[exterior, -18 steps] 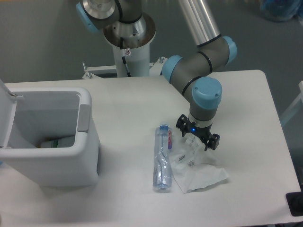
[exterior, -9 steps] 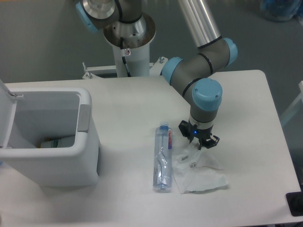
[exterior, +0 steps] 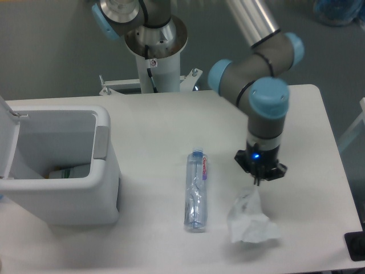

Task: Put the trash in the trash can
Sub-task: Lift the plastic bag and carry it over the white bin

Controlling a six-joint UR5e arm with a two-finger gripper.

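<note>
Gripper (exterior: 259,180) pinches bag (exterior: 251,220) top, bottle (exterior: 196,189) lying beside.

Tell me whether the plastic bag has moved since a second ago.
Yes. The plastic bag has shifted right, away from the bottle, which lies where it was. The gripper pinches the bag's top and has bunched it up.

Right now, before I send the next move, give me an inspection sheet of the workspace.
Surface: white table, bare apart from the listed items.
Job's things: bottle lying flat on the table; plastic bag bunched, its top pinched up; trash can open, lid up, something already inside.
Clutter: nothing seen.
Grippers: gripper shut on the plastic bag.
Cables: black cable on the robot pedestal.
Surroundings: grey floor; dark object at the right edge.
</note>
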